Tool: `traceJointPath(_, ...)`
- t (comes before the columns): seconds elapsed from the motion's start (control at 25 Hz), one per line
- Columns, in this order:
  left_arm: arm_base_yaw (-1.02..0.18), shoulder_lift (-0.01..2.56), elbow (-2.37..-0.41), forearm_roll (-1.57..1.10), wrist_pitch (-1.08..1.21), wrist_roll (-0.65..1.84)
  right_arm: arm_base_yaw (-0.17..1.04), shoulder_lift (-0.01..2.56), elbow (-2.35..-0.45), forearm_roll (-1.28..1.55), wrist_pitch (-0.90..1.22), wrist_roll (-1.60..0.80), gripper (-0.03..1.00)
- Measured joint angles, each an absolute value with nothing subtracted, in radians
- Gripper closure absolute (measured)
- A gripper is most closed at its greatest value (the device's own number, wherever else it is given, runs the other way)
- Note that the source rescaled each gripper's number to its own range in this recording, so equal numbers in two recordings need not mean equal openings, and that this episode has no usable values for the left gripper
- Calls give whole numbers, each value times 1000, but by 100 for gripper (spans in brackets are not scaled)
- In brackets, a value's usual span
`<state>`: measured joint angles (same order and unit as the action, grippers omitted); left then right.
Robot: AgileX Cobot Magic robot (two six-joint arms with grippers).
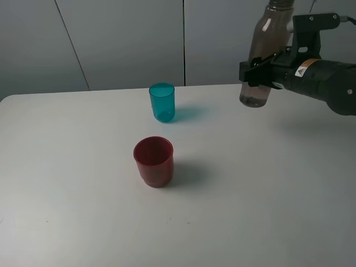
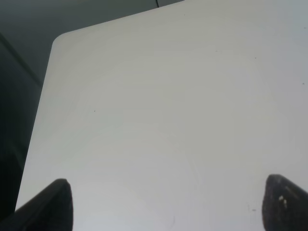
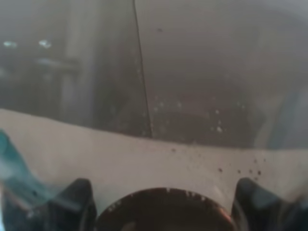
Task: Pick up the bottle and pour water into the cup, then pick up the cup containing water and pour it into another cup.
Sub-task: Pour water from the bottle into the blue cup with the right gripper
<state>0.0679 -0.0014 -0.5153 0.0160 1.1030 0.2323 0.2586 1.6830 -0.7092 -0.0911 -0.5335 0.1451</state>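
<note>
My right gripper [image 1: 257, 72] is shut on the smoky grey-brown bottle [image 1: 262, 53] and holds it upright in the air at the back right, well above the table. The bottle fills the right wrist view [image 3: 159, 96], with the gripper fingertips [image 3: 77, 197] at its sides. The teal cup [image 1: 162, 102] stands on the table at the back centre, to the left of the bottle. The red cup [image 1: 153, 161] stands in front of the teal one, nearer the middle. My left gripper [image 2: 163, 204] is open over bare table; it is out of the exterior view.
The white table [image 1: 267, 183] carries only the two cups. Its rounded far corner [image 2: 60, 41] shows in the left wrist view. A grey panelled wall [image 1: 111, 39] stands behind the table.
</note>
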Motion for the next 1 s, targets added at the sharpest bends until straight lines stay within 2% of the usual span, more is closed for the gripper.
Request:
traceJointPath(0.28,68,-1,-515,16,1103,232,360,1770,-944,-14,-362,13,96)
traceJointPath(0.68,68,-1,-515,16,1103,232,408,2008,-1263,21,-159,-43,96)
traceJointPath(1.0,68,-1,-515,16,1103,232,430,2084,-1374,44,-93,-122,96)
